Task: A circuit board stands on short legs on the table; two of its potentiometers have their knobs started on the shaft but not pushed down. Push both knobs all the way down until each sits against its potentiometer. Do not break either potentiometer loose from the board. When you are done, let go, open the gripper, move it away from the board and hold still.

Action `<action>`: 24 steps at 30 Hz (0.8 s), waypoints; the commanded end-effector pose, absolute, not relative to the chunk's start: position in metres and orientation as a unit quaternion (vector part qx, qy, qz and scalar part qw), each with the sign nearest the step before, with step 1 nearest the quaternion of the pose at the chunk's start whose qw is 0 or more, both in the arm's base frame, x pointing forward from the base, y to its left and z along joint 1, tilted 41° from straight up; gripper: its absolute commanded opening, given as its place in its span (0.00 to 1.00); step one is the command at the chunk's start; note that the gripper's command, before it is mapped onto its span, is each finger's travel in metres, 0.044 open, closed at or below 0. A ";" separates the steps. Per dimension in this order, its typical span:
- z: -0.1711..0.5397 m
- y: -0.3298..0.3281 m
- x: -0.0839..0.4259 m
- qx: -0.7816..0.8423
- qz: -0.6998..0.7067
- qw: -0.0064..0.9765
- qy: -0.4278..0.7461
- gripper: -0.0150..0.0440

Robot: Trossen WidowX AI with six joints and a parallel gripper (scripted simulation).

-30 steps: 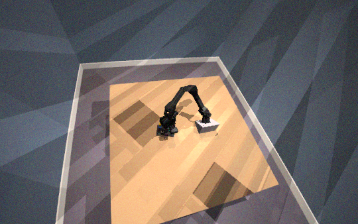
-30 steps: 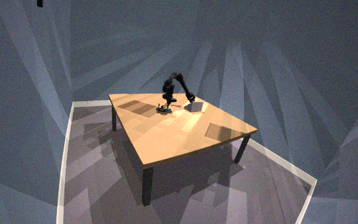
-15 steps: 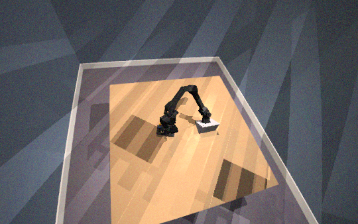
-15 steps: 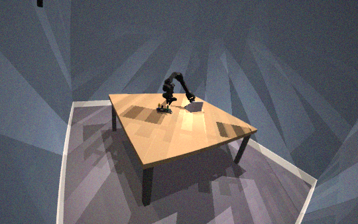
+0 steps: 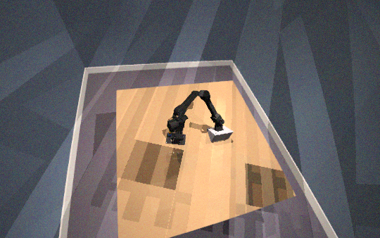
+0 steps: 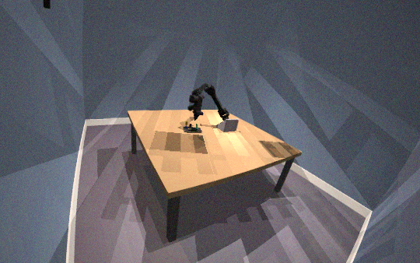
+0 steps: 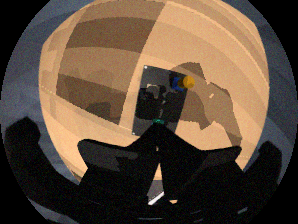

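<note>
The dark circuit board (image 5: pixel 181 141) (image 6: pixel 193 131) (image 7: pixel 154 73) stands low on the table. A yellow knob (image 6: pixel 186 123) (image 7: pixel 188 82) stands up at one edge, above a blue potentiometer (image 7: pixel 177 83). A green part (image 6: pixel 197 127) (image 7: pixel 158 121) stands near the opposite end, mostly hidden by the fingertips in the wrist view; its seating cannot be told. My gripper (image 6: pixel 195 118) (image 7: pixel 156 126) is shut with nothing between its fingers. It points down above the green part, with a small gap showing in the exterior view. In the top view the arm hides much of the board.
The arm's pale box-shaped base (image 5: pixel 220 134) (image 6: pixel 230 125) stands on the table (image 5: pixel 207 197) (image 6: pixel 218 167) to the right of the board. Other dark components (image 7: pixel 147 107) stand on the board between the yellow knob and the green part. Shadows cross the table top.
</note>
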State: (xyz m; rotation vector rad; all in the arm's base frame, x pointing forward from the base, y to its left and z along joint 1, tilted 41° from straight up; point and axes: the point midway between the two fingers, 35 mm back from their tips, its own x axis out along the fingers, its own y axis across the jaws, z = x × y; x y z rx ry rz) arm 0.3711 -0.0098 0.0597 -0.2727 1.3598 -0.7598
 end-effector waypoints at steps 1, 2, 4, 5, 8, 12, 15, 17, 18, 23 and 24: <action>0.061 -0.009 0.377 -0.078 -0.384 0.706 0.590 0.25; 0.061 -0.009 0.378 -0.066 -0.395 0.706 0.584 0.25; 0.062 -0.008 0.381 -0.042 -0.416 0.706 0.571 0.25; 0.063 -0.008 0.383 -0.030 -0.427 0.706 0.565 0.25; 0.064 -0.007 0.387 0.006 -0.458 0.703 0.544 0.25; 0.065 -0.007 0.392 0.054 -0.498 0.697 0.513 0.25; 0.066 -0.006 0.396 0.089 -0.526 0.691 0.488 0.25; 0.067 -0.006 0.398 0.112 -0.544 0.685 0.471 0.25; 0.067 -0.005 0.400 0.124 -0.553 0.682 0.462 0.25; 0.068 -0.004 0.406 0.180 -0.595 0.665 0.414 0.25; 0.069 -0.004 0.407 0.191 -0.603 0.661 0.404 0.25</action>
